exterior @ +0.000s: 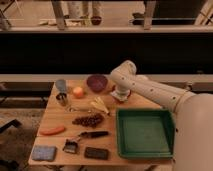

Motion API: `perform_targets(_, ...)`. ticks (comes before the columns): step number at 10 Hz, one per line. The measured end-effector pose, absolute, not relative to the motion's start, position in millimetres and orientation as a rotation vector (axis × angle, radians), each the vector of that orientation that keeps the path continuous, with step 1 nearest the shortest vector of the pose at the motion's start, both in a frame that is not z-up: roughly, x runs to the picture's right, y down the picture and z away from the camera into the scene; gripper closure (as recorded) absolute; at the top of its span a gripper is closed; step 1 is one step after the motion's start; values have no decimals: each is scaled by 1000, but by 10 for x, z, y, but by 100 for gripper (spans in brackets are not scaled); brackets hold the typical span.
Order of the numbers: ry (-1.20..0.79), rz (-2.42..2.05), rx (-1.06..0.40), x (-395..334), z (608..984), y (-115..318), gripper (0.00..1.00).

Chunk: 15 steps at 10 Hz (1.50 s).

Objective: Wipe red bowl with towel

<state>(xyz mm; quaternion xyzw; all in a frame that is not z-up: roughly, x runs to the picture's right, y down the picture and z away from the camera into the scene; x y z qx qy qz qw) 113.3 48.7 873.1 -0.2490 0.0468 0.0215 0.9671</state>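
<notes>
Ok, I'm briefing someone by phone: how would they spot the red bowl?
Start at the green tray, the biggest thing on the wooden table. Just beyond the tray's far edge sits the red bowl, with the robot's hand right over it. Unlike the darker purple bowl next to it, it is bright orange-red.

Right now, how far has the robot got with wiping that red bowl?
Reaching looks done: the gripper is down at the red bowl, beside the purple bowl. In hand: a whitish patch, likely the towel, sits in the bowl under it, so wiping seems under way. Left: finishing the wipe and lifting away; how clean the bowl is cannot be told.
</notes>
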Motion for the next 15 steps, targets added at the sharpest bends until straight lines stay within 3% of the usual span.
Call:
perform_targets(7,114,237,-334,1574,8489,176,100)
perform_targets(15,73,193,-353,1217,8929,-21,100)
